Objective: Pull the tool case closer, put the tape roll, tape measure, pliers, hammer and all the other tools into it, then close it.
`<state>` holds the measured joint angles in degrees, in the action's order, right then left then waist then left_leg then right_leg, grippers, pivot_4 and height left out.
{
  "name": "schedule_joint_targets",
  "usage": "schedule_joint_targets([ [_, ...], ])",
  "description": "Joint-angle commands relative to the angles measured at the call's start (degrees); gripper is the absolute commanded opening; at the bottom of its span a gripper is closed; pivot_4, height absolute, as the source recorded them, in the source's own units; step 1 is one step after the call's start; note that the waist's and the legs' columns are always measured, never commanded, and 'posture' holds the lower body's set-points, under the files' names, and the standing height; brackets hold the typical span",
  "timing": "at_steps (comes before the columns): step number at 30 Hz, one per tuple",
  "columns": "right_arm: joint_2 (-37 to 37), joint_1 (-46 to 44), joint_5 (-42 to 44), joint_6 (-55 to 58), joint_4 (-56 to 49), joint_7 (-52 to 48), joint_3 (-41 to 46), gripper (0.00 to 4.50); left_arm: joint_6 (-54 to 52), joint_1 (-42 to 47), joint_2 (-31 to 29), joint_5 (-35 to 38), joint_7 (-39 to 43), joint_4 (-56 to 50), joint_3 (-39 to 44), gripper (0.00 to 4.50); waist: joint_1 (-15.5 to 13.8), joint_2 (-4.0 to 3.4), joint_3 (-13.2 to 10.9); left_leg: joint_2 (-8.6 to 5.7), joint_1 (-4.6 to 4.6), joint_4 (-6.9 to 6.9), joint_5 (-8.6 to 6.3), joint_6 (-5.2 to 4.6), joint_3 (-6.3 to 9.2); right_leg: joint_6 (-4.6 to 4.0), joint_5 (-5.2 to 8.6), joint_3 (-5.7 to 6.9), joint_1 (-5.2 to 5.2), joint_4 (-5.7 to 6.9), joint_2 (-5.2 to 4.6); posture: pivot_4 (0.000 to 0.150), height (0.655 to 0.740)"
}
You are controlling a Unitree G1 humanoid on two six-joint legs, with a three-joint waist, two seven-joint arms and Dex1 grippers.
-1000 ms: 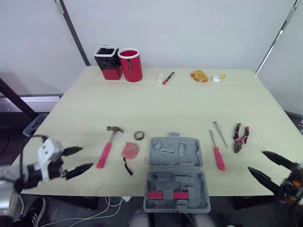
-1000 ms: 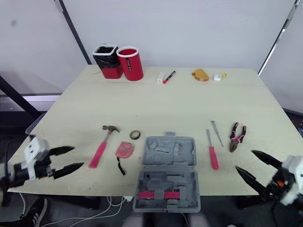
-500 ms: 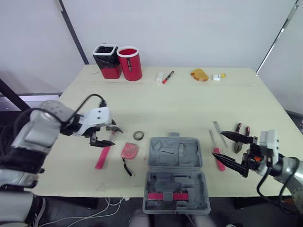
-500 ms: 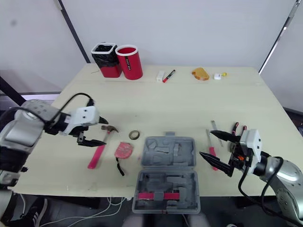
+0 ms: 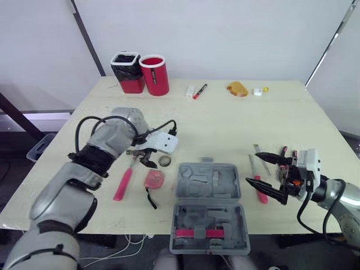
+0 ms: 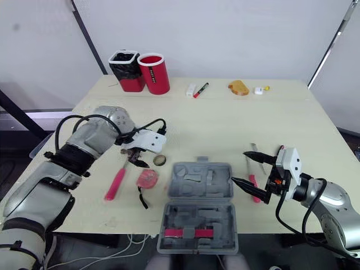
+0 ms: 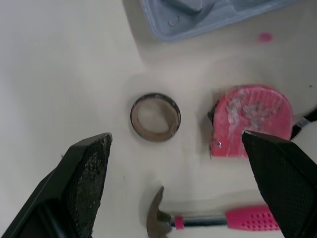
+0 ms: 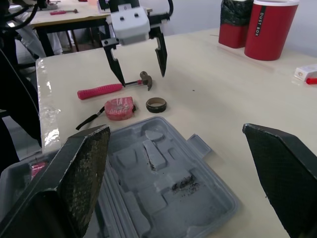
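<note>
Now, where does the tool case sit? (Obs. 1)

Tool case (image 5: 208,183): grey, lid open, centre of the counter (image 5: 225,121) at its near edge. (Obs. 2)

Loose tools? (Obs. 1)

Tape roll (image 5: 165,161) just off the case's far-left corner. Tape measure (image 5: 153,179) beside it on the near side. Hammer (image 5: 123,182) further left, head toward the far side. Screwdriver (image 5: 261,195) right of the case. Pliers (image 5: 283,150) beyond it, partly hidden. (Obs. 2)

Left end effector? (Obs. 1)

Left end effector (image 7: 176,139) hangs fingers-down over the tape roll and hammer head, fingers spread wide, gripping nothing. (Obs. 2)

Right? (Obs. 1)

Right end effector (image 5: 252,167) sits right of the case, over the screwdriver, fingers pointing left toward the case, spread apart, empty. (Obs. 2)
</note>
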<state>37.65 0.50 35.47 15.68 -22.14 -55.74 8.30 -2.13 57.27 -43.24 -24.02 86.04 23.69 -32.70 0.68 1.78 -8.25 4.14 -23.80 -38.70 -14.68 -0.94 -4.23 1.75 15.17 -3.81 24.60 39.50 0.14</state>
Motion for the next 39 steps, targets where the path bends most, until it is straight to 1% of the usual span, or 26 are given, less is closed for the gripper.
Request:
schedule_joint_targets([
  [1, 0.6, -0.1, 0.5, -0.2, -1.9, 0.2, 1.7, 4.5, -1.2, 1.6, 0.6, -2.8, -0.3, -0.1, -0.5, 3.95, 0.1, 0.0, 0.0, 0.0, 0.0, 0.0, 0.0, 0.0, 0.01, 0.0, 0.0, 0.0, 0.0, 0.0, 0.01, 0.15, 0.74],
  [2, 0.5, -0.2, 0.5, -0.2, -1.9, 0.3, 1.6, 4.5, -1.3, 1.6, 0.8, -3.5, -0.6, 0.1, -0.6, 3.7, 0.1, 0.0, 0.0, 0.0, 0.01, 0.0, 0.0, 0.0, 0.02, 0.0, 0.0, 0.0, 0.0, 0.01, 0.02, 0.15, 0.74],
  [3, 0.5, -0.2, 0.5, -0.1, -2.0, 0.4, 1.6, 4.5, -1.2, 1.7, 0.9, -4.2, -0.8, 0.2, -0.9, 3.27, 0.1, 0.0, 0.0, 0.0, 0.01, 0.0, 0.0, 0.0, 0.02, 0.0, 0.0, 0.0, 0.0, 0.02, 0.02, 0.15, 0.74],
  [4, 0.4, -0.2, 0.5, -0.1, -2.0, 0.5, 1.5, 4.5, -1.1, 1.7, 1.1, -5.0, -1.1, 0.5, -1.1, 3.05, 0.0, 0.0, 0.0, 0.0, 0.01, 0.0, 0.0, 0.0, 0.02, 0.0, 0.0, 0.0, 0.0, 0.02, 0.02, 0.15, 0.74],
  [7, 0.4, -0.5, 0.3, -0.1, -1.8, 0.7, 1.3, 4.5, -1.2, 1.7, 2.6, -6.4, -2.5, 1.9, -1.6, 1.88, 0.0, 0.0, 0.0, 0.0, 0.0, 0.0, 0.0, 0.0, 0.02, 0.0, 0.0, 0.0, 0.0, 0.02, 0.01, 0.15, 0.74],
  [17, 0.5, -1.7, -0.3, -0.2, -0.6, 0.1, 0.7, 4.5, 0.3, 1.9, 6.5, -10.0, -5.2, 7.7, -2.7, 1.88, 0.0, 0.01, 0.0, 0.0, 0.0, -0.05, 0.0, 0.0, 0.03, 0.0, 0.0, 0.01, -0.01, 0.07, 0.01, 0.15, 0.74],
  [23, 0.4, -1.3, -1.2, -0.8, -0.4, -0.8, 0.5, 4.5, 2.6, 2.7, 8.0, -11.5, -7.7, 14.3, -3.3, 1.88, 0.0, 0.01, 0.0, 0.0, 0.0, -0.07, 0.0, 0.0, 0.03, 0.0, 0.0, 0.01, -0.01, 0.1, 0.01, 0.15, 0.74],
  [29, 0.5, -1.1, -2.3, -1.7, 0.4, -1.4, 0.5, 4.5, 4.3, 2.3, 9.0, -10.9, -6.5, 16.4, -3.2, 1.88, -0.1, 0.01, 0.0, 0.0, -0.01, -0.08, 0.0, 0.0, 0.02, 0.0, 0.0, 0.01, 0.0, 0.11, 0.01, 0.15, 0.74],
  [36, 0.0, -0.2, -3.0, -2.4, 0.2, -1.5, 0.5, 4.5, 6.4, 2.7, 10.5, -12.7, -8.6, 19.5, -4.0, 1.88, -0.1, 0.01, 0.0, 0.0, 0.0, -0.1, 0.0, 0.0, 0.03, 0.01, 0.0, 0.01, 0.0, 0.15, 0.01, 0.15, 0.74],
  [37, -0.1, -0.1, -3.2, -2.5, 0.2, -1.5, 0.5, 4.5, 6.6, 2.8, 10.6, -12.9, -8.4, 19.9, -4.3, 1.44, -0.1, 0.01, 0.0, 0.0, 0.0, -0.1, 0.0, 0.0, 0.03, 0.01, 0.0, 0.01, 0.0, 0.15, 0.0, 0.15, 0.74],
  [38, -0.2, 0.0, -3.4, -2.7, 0.3, -1.5, 0.4, 4.5, 6.9, 2.8, 10.7, -13.0, -8.1, 20.2, -4.4, 1.44, -0.1, 0.01, 0.0, 0.0, 0.0, -0.11, 0.0, 0.0, 0.03, 0.0, 0.0, 0.01, 0.0, 0.16, 0.01, 0.15, 0.74],
  [39, -0.3, 0.0, -3.4, -2.8, 0.3, -1.5, 0.4, 4.5, 7.1, 2.9, 10.8, -13.2, -7.9, 20.4, -4.6, 1.16, -0.1, 0.01, 0.0, 0.0, 0.0, -0.11, 0.0, 0.0, 0.03, 0.0, 0.0, 0.01, 0.0, 0.16, 0.01, 0.15, 0.74],
])
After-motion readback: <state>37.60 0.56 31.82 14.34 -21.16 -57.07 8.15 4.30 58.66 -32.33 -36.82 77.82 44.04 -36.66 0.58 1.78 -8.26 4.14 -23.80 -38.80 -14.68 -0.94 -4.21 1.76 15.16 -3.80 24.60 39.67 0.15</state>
